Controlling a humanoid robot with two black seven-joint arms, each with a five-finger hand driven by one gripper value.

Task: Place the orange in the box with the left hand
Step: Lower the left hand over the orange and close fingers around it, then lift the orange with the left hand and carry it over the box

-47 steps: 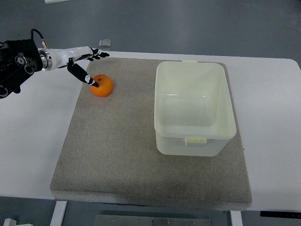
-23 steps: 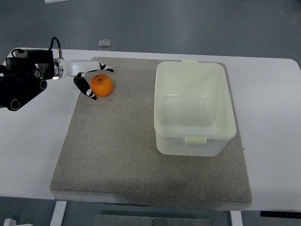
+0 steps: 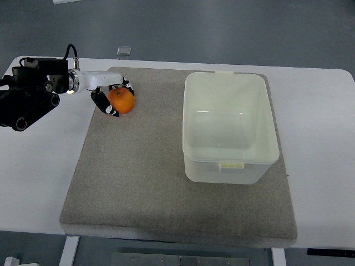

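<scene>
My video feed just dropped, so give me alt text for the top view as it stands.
The left hand is curled around the orange at the far left corner of the grey mat, with the orange apparently still resting on it. The open, empty pale box sits on the mat's right side, well apart from the orange. The right arm is out of view.

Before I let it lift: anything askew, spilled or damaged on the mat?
Nothing stands out. The orange sits whole on the mat with the left hand closed around it, and the box stands upright and empty, square on the mat.
</scene>
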